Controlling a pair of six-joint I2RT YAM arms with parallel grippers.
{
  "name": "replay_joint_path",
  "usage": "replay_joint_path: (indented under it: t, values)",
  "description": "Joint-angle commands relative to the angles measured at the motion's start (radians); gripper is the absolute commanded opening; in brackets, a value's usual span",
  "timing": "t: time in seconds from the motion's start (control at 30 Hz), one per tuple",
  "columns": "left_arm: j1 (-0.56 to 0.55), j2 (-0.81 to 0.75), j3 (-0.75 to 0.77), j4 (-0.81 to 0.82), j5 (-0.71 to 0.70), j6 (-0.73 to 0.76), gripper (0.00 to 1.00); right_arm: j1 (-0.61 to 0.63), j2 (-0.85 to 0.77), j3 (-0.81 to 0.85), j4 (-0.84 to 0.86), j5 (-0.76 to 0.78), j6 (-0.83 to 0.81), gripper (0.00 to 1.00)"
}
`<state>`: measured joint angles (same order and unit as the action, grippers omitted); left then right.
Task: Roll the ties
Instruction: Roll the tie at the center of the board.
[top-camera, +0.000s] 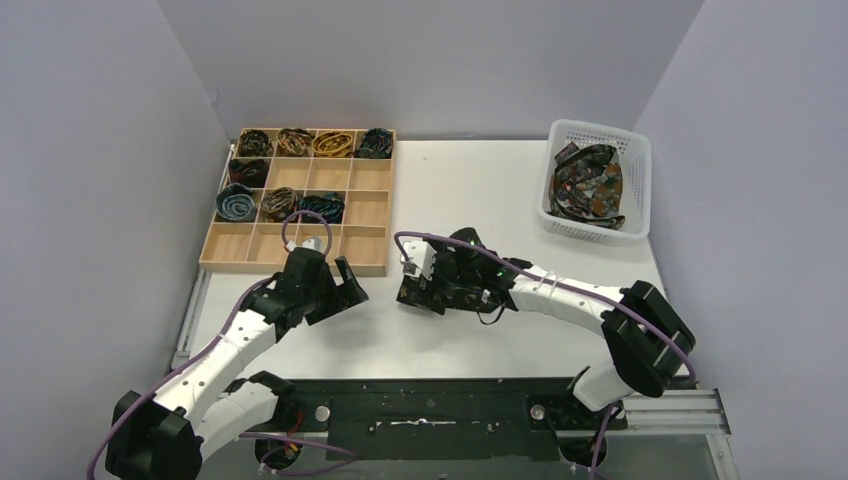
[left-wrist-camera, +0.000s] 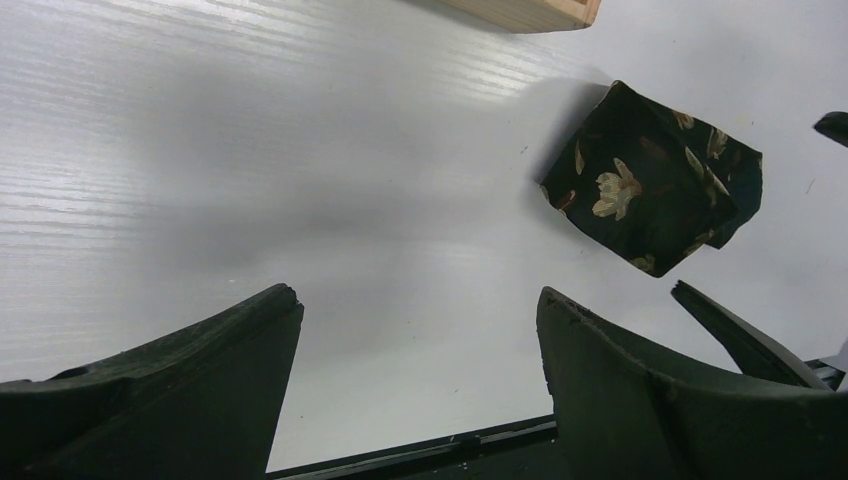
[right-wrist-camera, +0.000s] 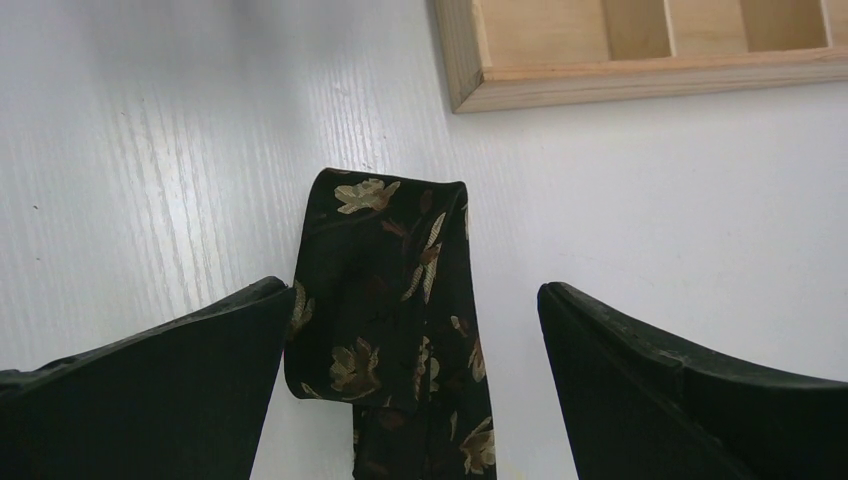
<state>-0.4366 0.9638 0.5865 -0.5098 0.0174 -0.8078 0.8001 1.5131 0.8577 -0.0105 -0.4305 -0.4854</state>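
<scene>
A dark tie with gold and brown flowers (right-wrist-camera: 400, 300) lies on the white table, its end folded over itself. My right gripper (right-wrist-camera: 413, 290) is open and straddles it, the left finger against the tie's edge. In the top view the right gripper (top-camera: 415, 288) hides most of this tie. The left wrist view shows the tie's folded end (left-wrist-camera: 650, 195) ahead and to the right of my left gripper (left-wrist-camera: 418, 300), which is open, empty and apart from it. In the top view the left gripper (top-camera: 345, 290) sits left of the right one.
A wooden compartment tray (top-camera: 365, 212) at the back left holds several rolled ties (top-camera: 333, 143); its corner shows in the right wrist view (right-wrist-camera: 470, 95). A white basket (top-camera: 640, 160) at the back right holds a heap of ties (top-camera: 588, 185).
</scene>
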Motion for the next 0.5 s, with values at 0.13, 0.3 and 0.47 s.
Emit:
replay_joint_path:
  t: [0.13,0.3,0.47]
  values:
    - [0.006,0.009,0.005,0.052,0.025,0.006,0.85,0.024,-0.04,-0.022,0.014,0.0,-0.01,1.0]
    - [0.006,0.004,0.015,0.048,0.03,0.007,0.85,0.039,-0.015,-0.038,-0.012,0.048,-0.022,1.0]
    - [0.007,0.007,0.009,0.048,0.028,0.009,0.85,0.037,0.008,-0.045,0.003,0.086,-0.059,1.0]
